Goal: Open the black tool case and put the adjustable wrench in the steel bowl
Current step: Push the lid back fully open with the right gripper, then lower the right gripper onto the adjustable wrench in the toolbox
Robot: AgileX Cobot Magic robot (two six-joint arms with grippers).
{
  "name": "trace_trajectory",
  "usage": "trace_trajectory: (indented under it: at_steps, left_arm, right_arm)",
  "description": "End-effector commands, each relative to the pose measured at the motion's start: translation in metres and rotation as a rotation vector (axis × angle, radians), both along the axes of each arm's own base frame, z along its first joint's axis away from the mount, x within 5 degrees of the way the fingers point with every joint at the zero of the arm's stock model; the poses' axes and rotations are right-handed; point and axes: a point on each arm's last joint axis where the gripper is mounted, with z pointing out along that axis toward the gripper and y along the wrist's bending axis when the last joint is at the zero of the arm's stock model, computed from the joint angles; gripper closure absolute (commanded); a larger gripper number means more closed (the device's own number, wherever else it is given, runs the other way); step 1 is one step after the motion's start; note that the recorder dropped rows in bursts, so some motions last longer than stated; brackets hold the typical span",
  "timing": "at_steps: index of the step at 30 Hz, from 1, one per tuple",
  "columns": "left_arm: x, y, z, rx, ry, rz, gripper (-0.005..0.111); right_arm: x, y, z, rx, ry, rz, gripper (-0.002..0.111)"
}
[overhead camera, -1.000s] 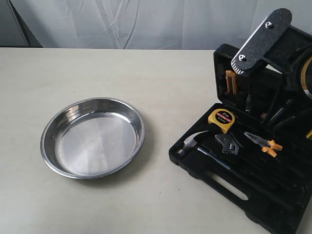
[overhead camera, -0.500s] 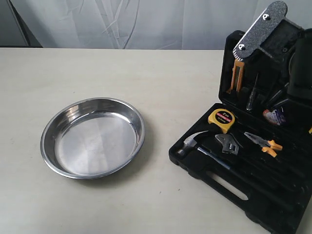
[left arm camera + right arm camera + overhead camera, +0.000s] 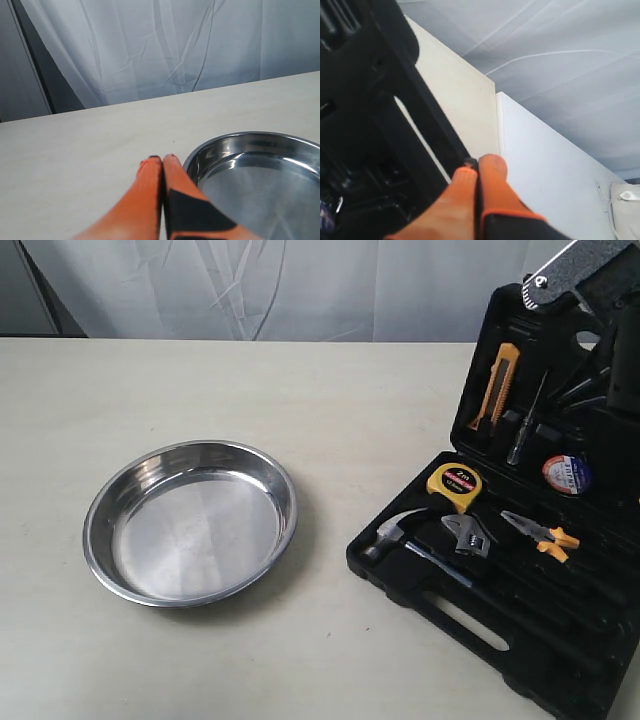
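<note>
Both the left gripper (image 3: 162, 160) and right gripper (image 3: 477, 167) are pressed together; with the lid of the case (image 3: 590, 660) raised, opening is still under way, so the next move calls for pushing the lid further back with the closed right gripper until it lies open.

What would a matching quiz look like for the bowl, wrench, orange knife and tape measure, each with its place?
Things: 1 steel bowl; 2 adjustable wrench; 3 orange knife; 4 tape measure.
Places: A in the raised lid of the black tool case; B between hammer and pliers; C on the table; D in the base by the lid.
Pairs: 1-C, 2-B, 3-A, 4-D.
</note>
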Motion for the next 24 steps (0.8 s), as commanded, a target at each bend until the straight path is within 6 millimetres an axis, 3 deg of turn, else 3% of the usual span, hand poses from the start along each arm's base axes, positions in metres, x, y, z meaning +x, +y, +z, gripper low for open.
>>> trace_trajectory:
  at_steps: [1, 10, 15, 22, 24]
  left_arm:
    - [0.000, 0.000, 0.001, -0.002, -0.002, -0.001, 0.106]
    - [0.000, 0.000, 0.001, -0.002, -0.002, -0.001, 0.106]
    - [0.000, 0.000, 0.001, -0.002, -0.002, -0.001, 0.106]
    - [0.000, 0.000, 0.001, -0.002, -0.002, -0.001, 0.106]
    - [0.000, 0.000, 0.001, -0.002, -0.002, -0.001, 0.106]
  right_arm:
    - [0.005, -0.008, -0.001, 0.027, -0.056, -0.042, 0.109]
    - [0.007, -0.015, 0.009, -0.015, -0.174, -0.095, 0.109]
    - [0.002, -0.010, -0.003, 0.157, -0.094, -0.124, 0.109]
    - [-0.020, 0.026, -0.034, 0.515, 0.377, 0.097, 0.109]
    - [-0.025, 0.033, -0.038, 0.544, 0.466, 0.157, 0.109]
